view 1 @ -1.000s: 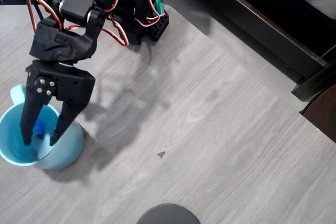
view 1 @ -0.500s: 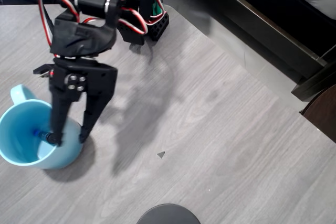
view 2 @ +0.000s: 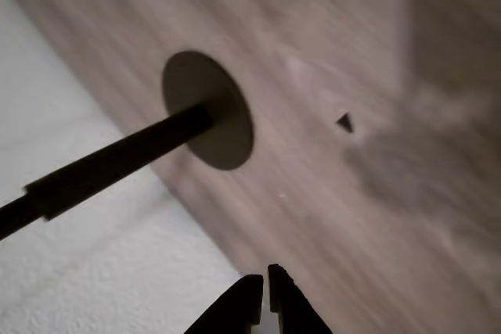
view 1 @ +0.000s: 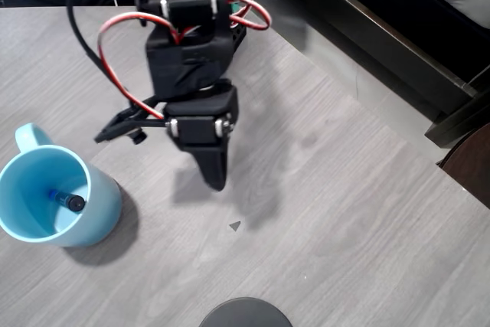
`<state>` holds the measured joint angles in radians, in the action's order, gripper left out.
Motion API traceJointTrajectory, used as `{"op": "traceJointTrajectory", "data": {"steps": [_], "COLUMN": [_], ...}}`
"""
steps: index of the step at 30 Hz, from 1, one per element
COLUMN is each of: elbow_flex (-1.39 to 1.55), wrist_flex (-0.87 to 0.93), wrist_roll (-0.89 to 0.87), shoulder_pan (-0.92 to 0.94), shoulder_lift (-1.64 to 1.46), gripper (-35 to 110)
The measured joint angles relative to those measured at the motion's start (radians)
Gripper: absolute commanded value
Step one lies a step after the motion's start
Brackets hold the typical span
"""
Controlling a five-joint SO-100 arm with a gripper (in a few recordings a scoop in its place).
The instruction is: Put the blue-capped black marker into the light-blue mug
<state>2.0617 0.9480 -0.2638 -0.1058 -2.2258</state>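
Observation:
The light-blue mug stands upright at the left of the overhead view, handle toward the upper left. The blue-capped black marker lies inside it, leaning on the inner wall with its blue end at the left and its dark end uppermost. My gripper hangs over bare table well to the right of the mug, apart from it. It is shut with nothing between its fingers. In the wrist view the gripper shows its two tips nearly touching over the table edge.
A small dark triangular mark sits on the grey wood table. A dark round disc on a dark rod lies at the table's near edge. The table's right edge runs diagonally beside dark furniture.
The gripper was open over the mug with the marker. It has since swung right and shut, leaving the marker resting inside the mug.

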Motion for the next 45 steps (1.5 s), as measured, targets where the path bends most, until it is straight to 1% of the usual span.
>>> {"op": "traceJointTrajectory", "data": {"steps": [11,20,29,35,45], "elbow_flex": [0.344,0.557,0.755,0.848,0.933], "wrist_flex": [0.017,0.058,0.164,0.19,0.212], "wrist_roll": [0.063,0.133,0.187,0.215,0.219], "shoulder_pan": [-0.009,0.055,0.103,0.11,0.106], "shoulder_lift": [-0.403,-0.604,-0.893,-1.037,-1.085], "gripper": [0,0,0,0,0]}}
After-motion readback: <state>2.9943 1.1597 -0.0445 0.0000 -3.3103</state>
